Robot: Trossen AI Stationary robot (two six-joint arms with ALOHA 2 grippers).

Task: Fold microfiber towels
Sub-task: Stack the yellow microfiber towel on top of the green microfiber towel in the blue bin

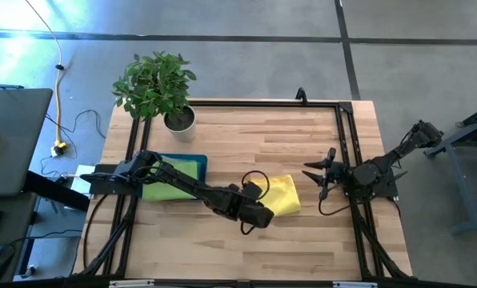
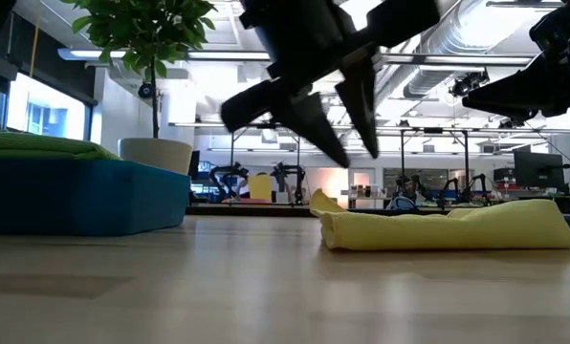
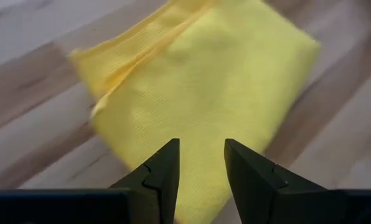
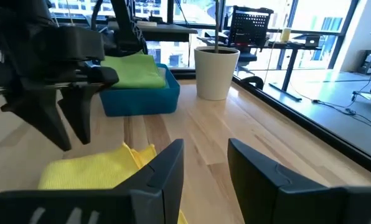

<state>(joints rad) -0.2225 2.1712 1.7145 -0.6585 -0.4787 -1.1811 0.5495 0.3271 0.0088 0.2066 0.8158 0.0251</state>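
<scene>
The yellow towel (image 1: 284, 194) is lying folded and puffy on the counter (image 1: 246, 136); the left claw (image 3: 201, 163) is hovering above it, fingers apart, gripping nothing.

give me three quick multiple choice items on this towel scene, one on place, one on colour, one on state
1. Where is the left gripper?
A. above the yellow towel
B. in the tray
C. by the plant

2. What colour towel lies in the teal tray?
A. orange
B. lime green
C. grey

3. How is the yellow towel?
A. hanging from a gripper
B. spread flat
C. folded on the table

Answers: 1 A, the left wrist view shows it above the cloth. 2 B, green shows in the tray. 3 C, layered edges show.
</scene>
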